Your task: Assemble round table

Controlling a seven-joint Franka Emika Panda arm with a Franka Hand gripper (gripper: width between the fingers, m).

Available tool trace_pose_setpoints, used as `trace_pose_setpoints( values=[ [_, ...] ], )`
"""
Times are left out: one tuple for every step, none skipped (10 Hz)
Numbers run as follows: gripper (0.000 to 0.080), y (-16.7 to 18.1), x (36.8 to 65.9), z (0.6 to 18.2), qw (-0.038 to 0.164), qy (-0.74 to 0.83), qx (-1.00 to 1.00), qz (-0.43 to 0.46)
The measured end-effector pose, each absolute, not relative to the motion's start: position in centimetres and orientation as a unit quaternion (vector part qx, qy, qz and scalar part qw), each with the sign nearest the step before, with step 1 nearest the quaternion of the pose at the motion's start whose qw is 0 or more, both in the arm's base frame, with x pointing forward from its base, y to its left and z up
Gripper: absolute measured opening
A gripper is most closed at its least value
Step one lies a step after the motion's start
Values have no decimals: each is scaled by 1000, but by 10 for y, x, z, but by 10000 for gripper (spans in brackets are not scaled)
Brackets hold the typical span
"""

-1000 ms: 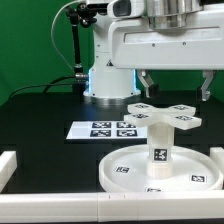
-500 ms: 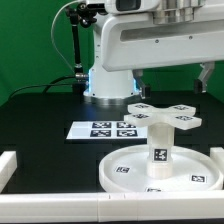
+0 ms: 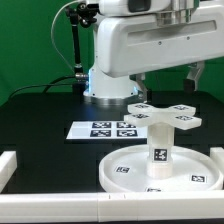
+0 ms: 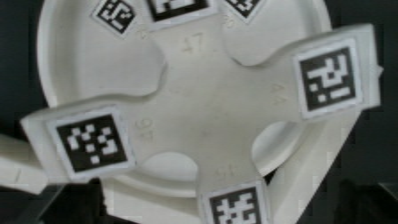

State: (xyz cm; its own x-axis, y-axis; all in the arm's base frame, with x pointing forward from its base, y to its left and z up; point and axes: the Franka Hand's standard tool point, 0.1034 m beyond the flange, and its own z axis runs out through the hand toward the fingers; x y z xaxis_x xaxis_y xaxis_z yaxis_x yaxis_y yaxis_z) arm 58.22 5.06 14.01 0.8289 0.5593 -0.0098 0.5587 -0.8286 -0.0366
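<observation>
The round table stands at the front right of the exterior view. Its large rimmed disc (image 3: 125, 172) lies flat, the short cylinder leg (image 3: 158, 150) stands upright in its centre, and the cross-shaped foot (image 3: 165, 115) sits on top of the leg. My gripper (image 3: 167, 80) hangs above the foot, clear of it, with its two dark fingers (image 3: 141, 83) wide apart and nothing between them. The wrist view looks straight down on the tagged foot (image 4: 199, 112) with the disc (image 4: 187, 48) under it. The fingers show at the bottom corners there.
The marker board (image 3: 103, 129) lies on the black table behind the disc. A low white wall (image 3: 60, 208) runs along the front edge, and a white block (image 3: 8, 165) stands at the left. The arm's base (image 3: 105, 85) and a black cable are at the back.
The arm's hand has turned and shifted slightly, and the fingers have stayed at the same height above the foot. The table parts have not moved.
</observation>
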Motion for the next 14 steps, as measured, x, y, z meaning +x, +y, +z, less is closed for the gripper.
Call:
trace_pose_setpoints(
  values=[
    [649, 57, 581, 139, 12, -324, -946, 12],
    [649, 54, 581, 139, 12, -352, -936, 12],
    [649, 52, 581, 138, 13, -377, -926, 12],
    [649, 52, 581, 138, 12, -403, -915, 12],
    [649, 51, 584, 139, 4, -480, -877, 8],
    [649, 52, 584, 138, 0, -533, -846, 10],
    [649, 52, 583, 135, -5, -587, -810, 15],
    [649, 52, 583, 135, -6, -596, -803, 16],
    [649, 50, 583, 135, -7, -622, -783, 18],
    [649, 49, 583, 135, -7, -625, -780, 18],
    [649, 49, 583, 135, -7, -623, -782, 18],
    [649, 48, 580, 133, -5, -629, -777, 20],
    [649, 45, 576, 129, -3, -629, -777, 22],
    [649, 42, 573, 125, -5, -629, -777, 20]
  ],
)
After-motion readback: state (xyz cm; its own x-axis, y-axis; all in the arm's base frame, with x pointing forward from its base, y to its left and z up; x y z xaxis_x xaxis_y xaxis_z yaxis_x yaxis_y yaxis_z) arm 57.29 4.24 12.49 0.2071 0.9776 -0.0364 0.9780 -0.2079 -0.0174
